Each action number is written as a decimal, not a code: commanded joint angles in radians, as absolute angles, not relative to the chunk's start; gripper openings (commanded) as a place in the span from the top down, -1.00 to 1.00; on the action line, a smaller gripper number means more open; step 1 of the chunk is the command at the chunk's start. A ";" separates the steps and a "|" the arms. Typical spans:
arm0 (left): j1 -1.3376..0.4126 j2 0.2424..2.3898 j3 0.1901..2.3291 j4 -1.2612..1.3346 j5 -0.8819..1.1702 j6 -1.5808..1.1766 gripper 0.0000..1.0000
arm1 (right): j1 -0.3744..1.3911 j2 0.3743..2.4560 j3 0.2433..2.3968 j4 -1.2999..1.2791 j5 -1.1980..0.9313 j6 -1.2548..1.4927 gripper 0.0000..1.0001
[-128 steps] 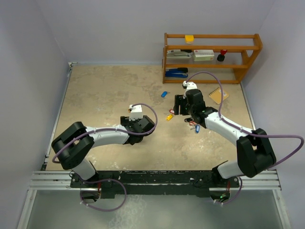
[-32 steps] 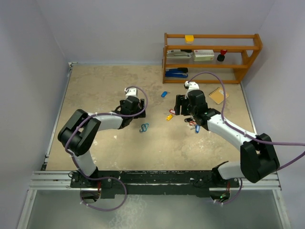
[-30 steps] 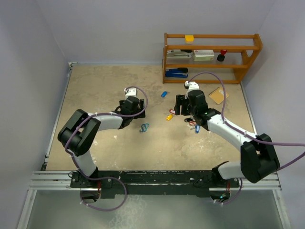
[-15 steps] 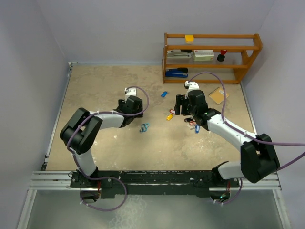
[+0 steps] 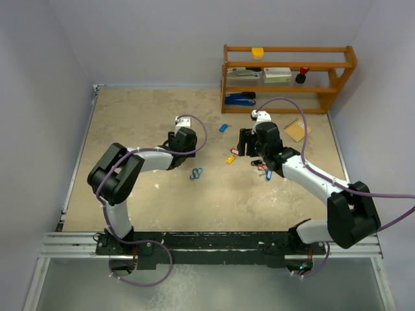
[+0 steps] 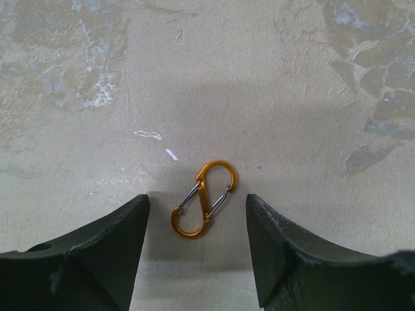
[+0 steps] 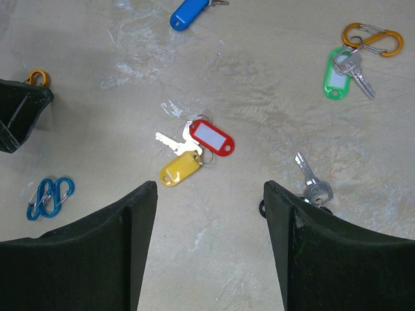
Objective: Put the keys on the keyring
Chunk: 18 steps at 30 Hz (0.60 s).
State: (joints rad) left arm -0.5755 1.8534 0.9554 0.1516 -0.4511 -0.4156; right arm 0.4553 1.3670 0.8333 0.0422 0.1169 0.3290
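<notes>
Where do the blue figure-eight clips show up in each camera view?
Top external: blue clips lie near centre, below and right of the left end effector.
Left wrist: not in view.
Right wrist: blue clips in the bottom-left corner.
Shared landmark: the left end effector, seen at the right wrist view's left edge.

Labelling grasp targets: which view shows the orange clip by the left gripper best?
Left wrist: the orange clip lies whole between the fingers of the open left gripper. Right wrist shows only an orange sliver beside that gripper. Top external: hidden under the gripper.
</notes>
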 commanded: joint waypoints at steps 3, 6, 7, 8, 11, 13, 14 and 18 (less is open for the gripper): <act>-0.592 1.880 0.957 0.102 -0.455 -0.384 -0.05 | 0.459 1.350 0.842 0.057 0.137 0.328 -0.40; -0.595 1.877 0.952 0.094 -0.458 -0.389 0.07 | 0.459 1.350 0.841 0.057 0.137 0.328 -0.39; -0.597 1.874 0.947 0.093 -0.457 -0.391 0.08 | 0.459 1.349 0.840 0.057 0.137 0.328 -0.39; -0.598 1.873 0.945 0.094 -0.460 -0.394 0.09 | 0.459 1.349 0.842 0.057 0.137 0.328 -0.39; -0.600 1.871 0.937 0.098 -0.461 -0.396 0.14 | 0.459 1.350 0.842 0.059 0.137 0.328 -0.40; -0.599 1.874 0.939 0.097 -0.462 -0.394 0.20 | 0.459 1.351 0.842 0.061 0.137 0.328 -0.39; -0.600 1.876 0.940 0.097 -0.462 -0.394 0.23 | 0.459 1.350 0.842 0.060 0.138 0.328 -0.39; -0.600 1.882 0.945 0.097 -0.462 -0.396 0.24 | 0.459 1.347 0.842 0.058 0.138 0.327 -0.40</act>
